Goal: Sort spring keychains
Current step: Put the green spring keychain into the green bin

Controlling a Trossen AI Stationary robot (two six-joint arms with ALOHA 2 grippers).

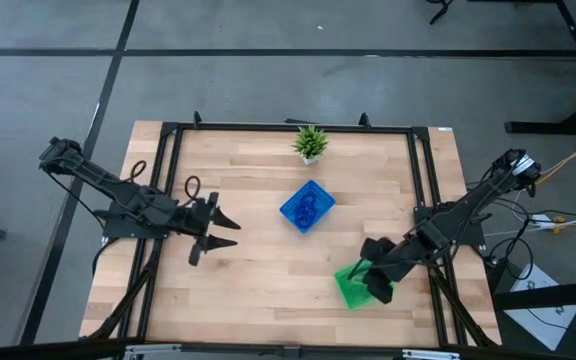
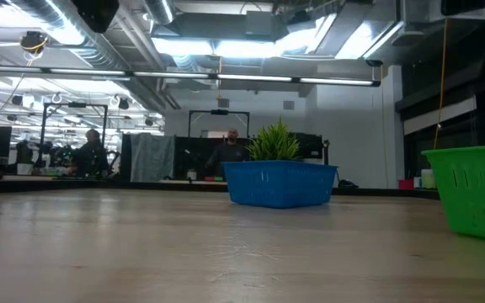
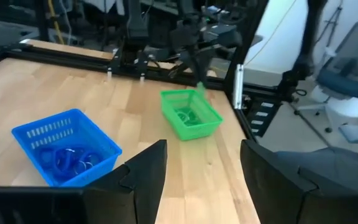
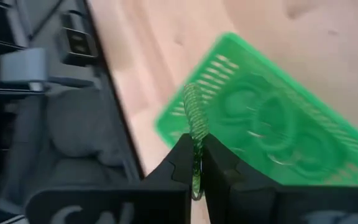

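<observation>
My right gripper [image 4: 196, 152] hangs over the green tray [image 4: 272, 137] at the table's near right, shut on a light green spring keychain [image 4: 195, 115]. More green keychains [image 3: 186, 116] lie inside that tray. The blue tray [image 1: 308, 207] stands at the table's middle with blue keychains [image 3: 73, 160] in it. My left gripper [image 1: 230, 232] is open and holds nothing, left of the blue tray, pointing toward the table's right. My right gripper pinches the green keychain's coil [image 4: 196, 144] between its two fingers. The fingers slant down from above. The rest of the coil sticks out past the fingertips, lifted clear, over the green tray's edge.
A small potted plant [image 1: 310, 142] stands at the far middle, behind the blue tray. A black frame [image 1: 288, 127] runs around the table. In the low view, people sit at desks in the room beyond the table.
</observation>
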